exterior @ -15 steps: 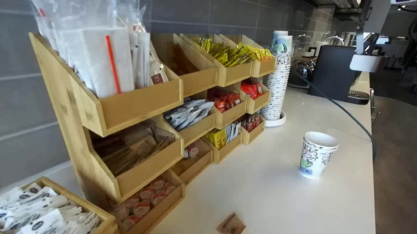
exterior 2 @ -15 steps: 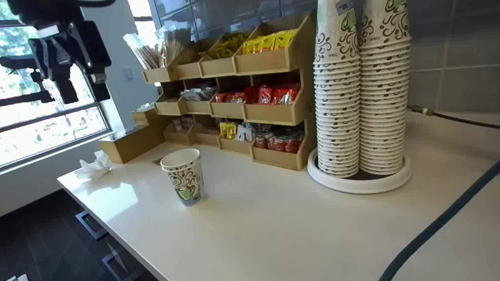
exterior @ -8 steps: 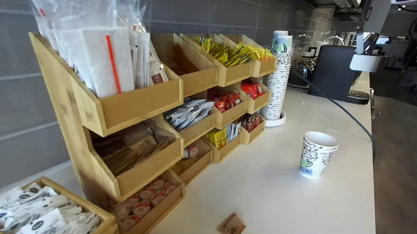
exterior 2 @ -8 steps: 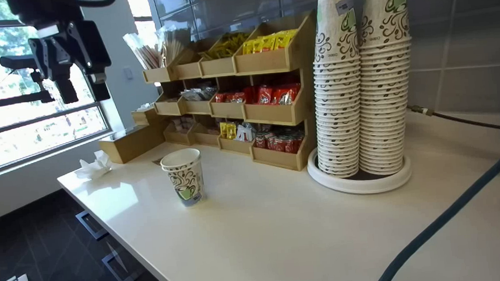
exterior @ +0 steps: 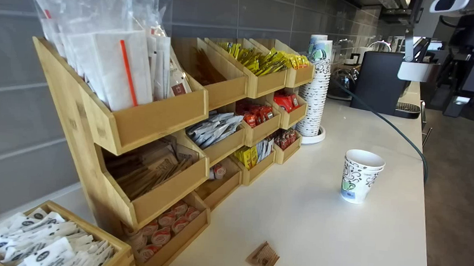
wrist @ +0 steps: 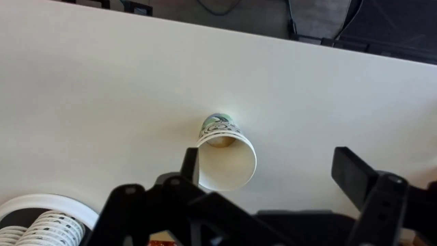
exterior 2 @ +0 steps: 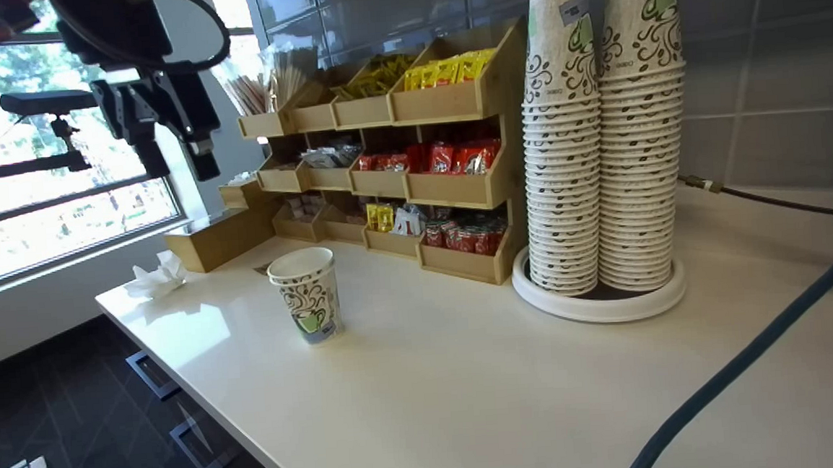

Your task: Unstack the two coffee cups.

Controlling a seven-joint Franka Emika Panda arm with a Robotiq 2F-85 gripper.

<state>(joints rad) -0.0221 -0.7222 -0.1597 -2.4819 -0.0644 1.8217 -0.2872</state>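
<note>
The two coffee cups [exterior: 359,181] stand upright on the counter, one nested inside the other, with two rims close together. They are white with a dark swirl and green print. They also show in an exterior view [exterior 2: 308,298]. In the wrist view I look into the inner cup [wrist: 228,167], with a brownish patch at its bottom. My gripper [exterior 2: 181,165] is open and empty, above the counter and higher than the cups. In the wrist view the gripper [wrist: 267,149] has its left finger overlapping the cups' left rim edge, and its right finger well to the right.
A wooden rack [exterior: 159,120] with condiment packets stands along the wall. Tall cup columns [exterior 2: 565,181] stand on a round white tray [exterior 2: 602,313]. A blue hose [exterior 2: 757,358] crosses the counter's near side. A brown packet [exterior: 263,256] lies on the counter.
My gripper has moved right and slightly down in an exterior view, and come further into view at the upper right in an exterior view. It stays open. The cups have not moved.
</note>
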